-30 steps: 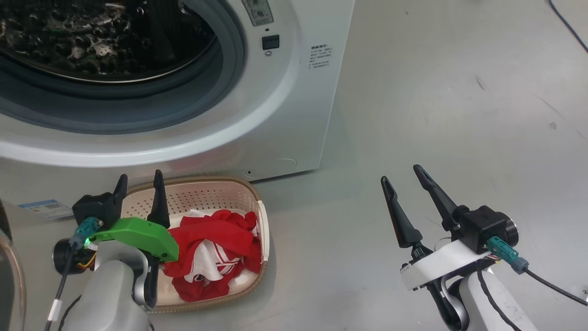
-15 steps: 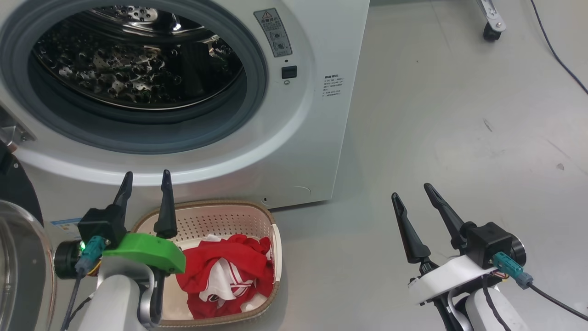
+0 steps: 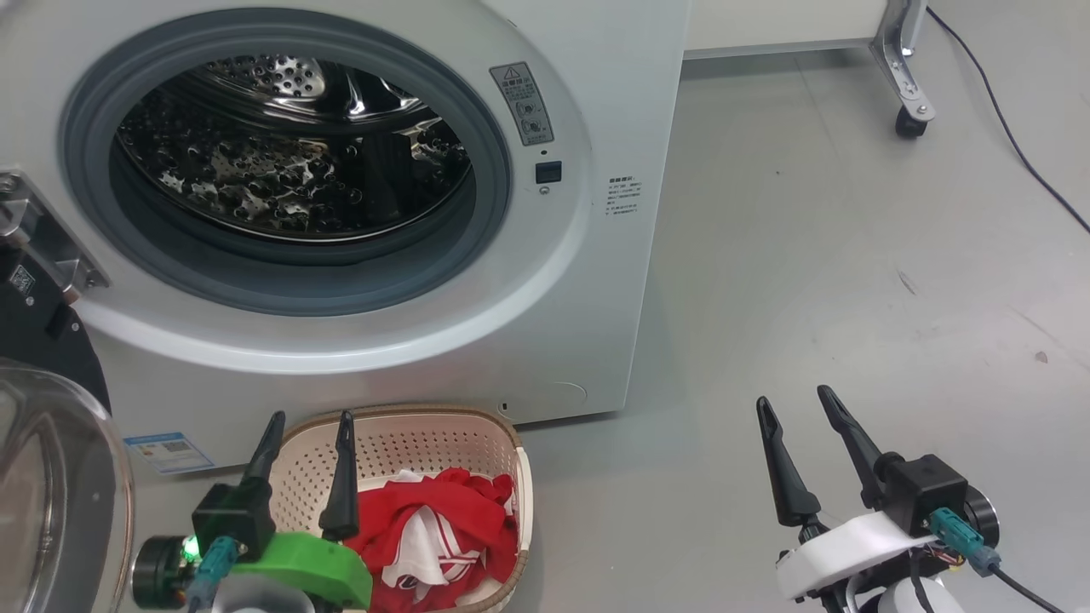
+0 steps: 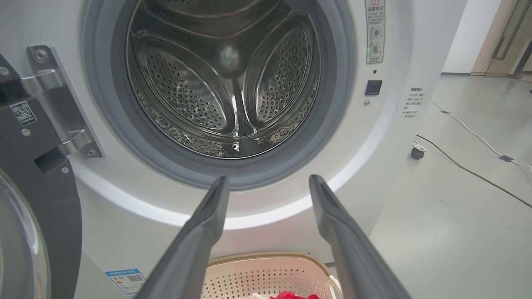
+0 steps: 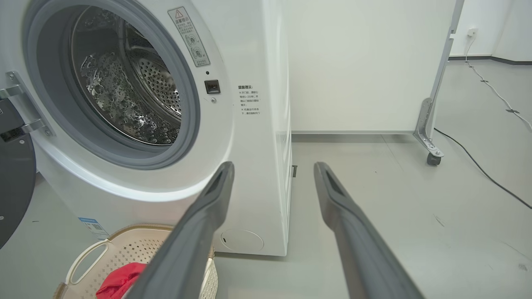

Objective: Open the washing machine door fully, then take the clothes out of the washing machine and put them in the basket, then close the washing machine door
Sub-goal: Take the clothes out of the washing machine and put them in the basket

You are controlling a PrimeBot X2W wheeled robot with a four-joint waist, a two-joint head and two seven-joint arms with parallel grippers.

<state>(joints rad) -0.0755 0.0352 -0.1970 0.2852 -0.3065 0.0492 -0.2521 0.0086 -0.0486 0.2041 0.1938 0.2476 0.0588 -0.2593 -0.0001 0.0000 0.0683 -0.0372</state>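
Head view: red white-striped fabric clothes (image 3: 443, 536) lie in the cream perforated plastic basket (image 3: 409, 415), just right of the spread, empty left gripper (image 3: 311, 417); the right gripper (image 3: 792, 396) is spread too.

Left wrist view: white washing machine (image 4: 395, 166) ahead, steel drum (image 4: 199, 95) seemingly empty, black-rimmed glass door (image 4: 45, 216) open leftward.

Right wrist view: basket below-left.

Closing likely remains: reach left, swing door shut.

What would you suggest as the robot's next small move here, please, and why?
Probably swing the left gripper leftward toward the washing machine door to begin pushing it shut. The clothes already lie in the basket, the drum looks empty, the door stands wide open, and the left gripper is open, holding nothing.
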